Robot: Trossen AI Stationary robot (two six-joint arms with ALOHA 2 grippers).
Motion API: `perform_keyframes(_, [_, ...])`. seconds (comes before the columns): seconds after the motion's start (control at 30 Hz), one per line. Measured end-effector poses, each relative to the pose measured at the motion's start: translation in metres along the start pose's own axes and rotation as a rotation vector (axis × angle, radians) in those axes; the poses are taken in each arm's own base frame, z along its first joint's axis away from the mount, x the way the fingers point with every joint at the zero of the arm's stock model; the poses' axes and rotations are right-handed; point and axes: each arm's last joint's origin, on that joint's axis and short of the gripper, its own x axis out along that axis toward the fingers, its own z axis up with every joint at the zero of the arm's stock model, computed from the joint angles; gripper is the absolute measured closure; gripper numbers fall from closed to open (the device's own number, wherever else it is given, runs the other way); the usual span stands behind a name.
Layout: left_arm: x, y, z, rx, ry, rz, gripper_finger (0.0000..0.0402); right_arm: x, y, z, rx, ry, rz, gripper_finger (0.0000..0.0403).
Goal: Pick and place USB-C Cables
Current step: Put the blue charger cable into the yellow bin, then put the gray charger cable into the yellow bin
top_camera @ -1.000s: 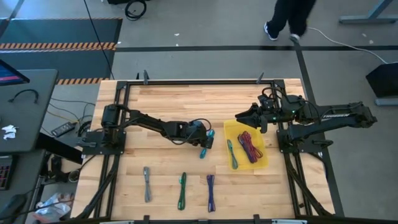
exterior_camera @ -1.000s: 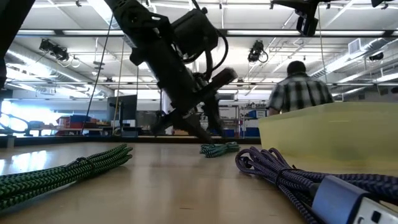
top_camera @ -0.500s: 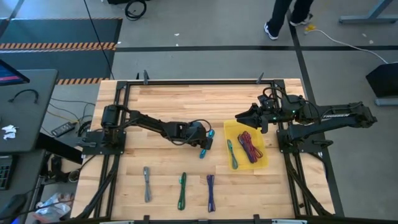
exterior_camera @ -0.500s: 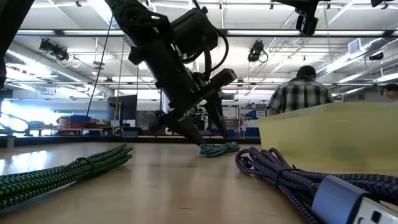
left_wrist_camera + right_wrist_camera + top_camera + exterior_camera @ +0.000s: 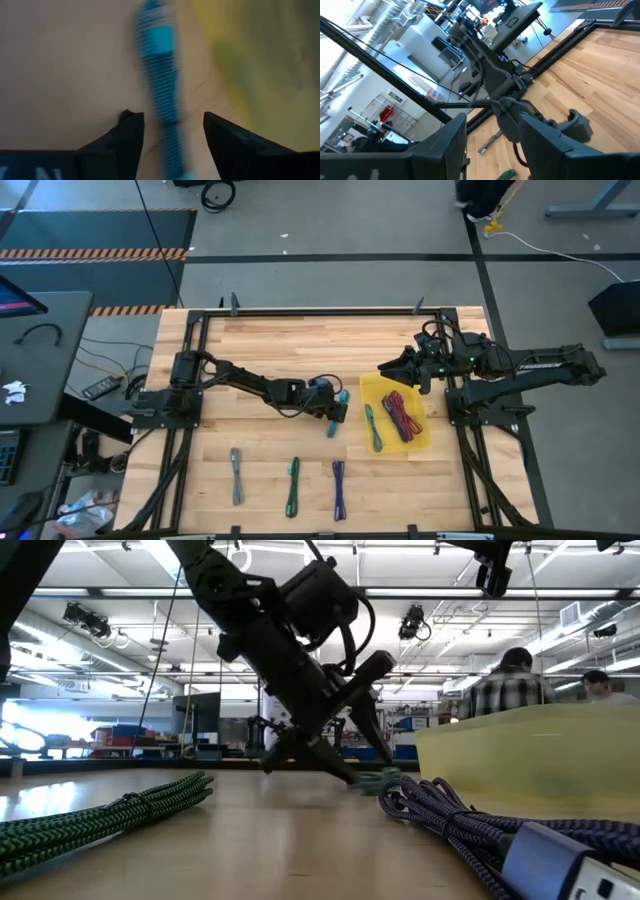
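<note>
Fingers [image 5: 127, 140] of left gripper [image 5: 334, 416] straddle teal cable [image 5: 162, 95].

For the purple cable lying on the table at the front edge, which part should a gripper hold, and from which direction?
Grip the purple cable at its middle, coming straight down, with the fingers across its width. It lies flat as a narrow straight bundle, with free table on both long sides.

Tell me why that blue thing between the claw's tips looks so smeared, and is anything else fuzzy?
Left wrist view: the teal cable is streaked with blur between the left claw tips, and the yellow tray beside it is blurred too. Low view: the purple cable nearest the lens is sharp and oversized, with ceiling lights glaring behind. High view: everything reads evenly lit and clear.
</note>
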Motion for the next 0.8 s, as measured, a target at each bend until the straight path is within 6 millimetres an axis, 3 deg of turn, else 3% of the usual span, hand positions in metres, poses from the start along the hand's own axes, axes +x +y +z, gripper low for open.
perform_keyframes(0.47, [0.001,0.000,0.002,0.054,-0.001,-0.027,0.0266,-0.005,0.003,0.003,0.020,-0.016,0.032,0.0220])
perform_keyframes(0.57, [-0.013,-0.009,0.016,0.067,-0.036,-0.077,0.0278,-0.006,0.002,0.001,0.026,0.006,0.016,0.0220])
perform_keyframes(0.8, [-0.069,-0.026,0.058,0.135,-0.138,-0.145,0.0287,-0.006,0.000,-0.001,0.028,0.021,0.001,0.0220])
